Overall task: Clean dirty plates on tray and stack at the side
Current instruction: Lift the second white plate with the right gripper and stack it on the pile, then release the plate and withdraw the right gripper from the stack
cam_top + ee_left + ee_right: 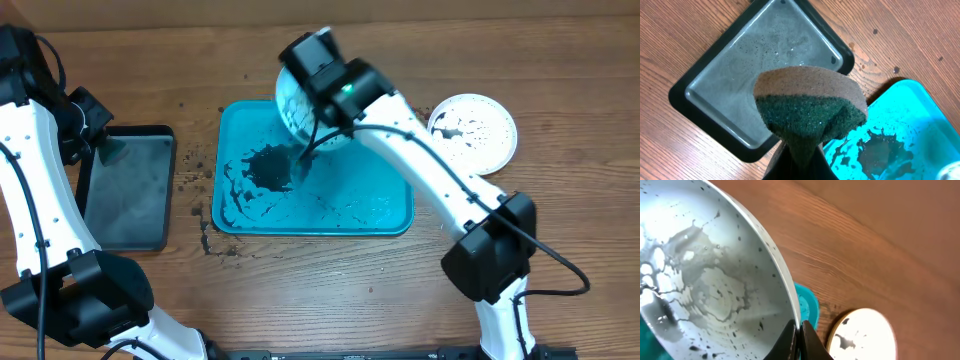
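Overhead, the turquoise tray (395,215) is seen lying mid-desk. It is a smooth plastic rectangle with rounded corners and a raised rim, wetted and marked with a dark smear (268,165) and thin black streaks. Above its far edge a white plate (290,100) is held tilted by the right arm (430,165); the grip itself is hidden there by the wrist. The right wrist view supplies it: the right jaws are closed narrowly on the plate's thin rim. There the glossy hollow of the plate is shown filmed with water, grey smears and black specks. The other white plate (472,128) is laid flat on the wooden desk (560,200), right of the tray and apart from it, blotched with black. Its whole round is given only overhead, being cut off at the lower edge of the wrist view.

The sponge (810,105) is small and vague overhead. In the left wrist view two layers are made out, a coarse dark green scouring face and a smoother tan back, bent into an arch. It is pinched from below by the left jaws, over a smaller grey tray (765,60) with a black rim and a matt, droplet-dotted bed.
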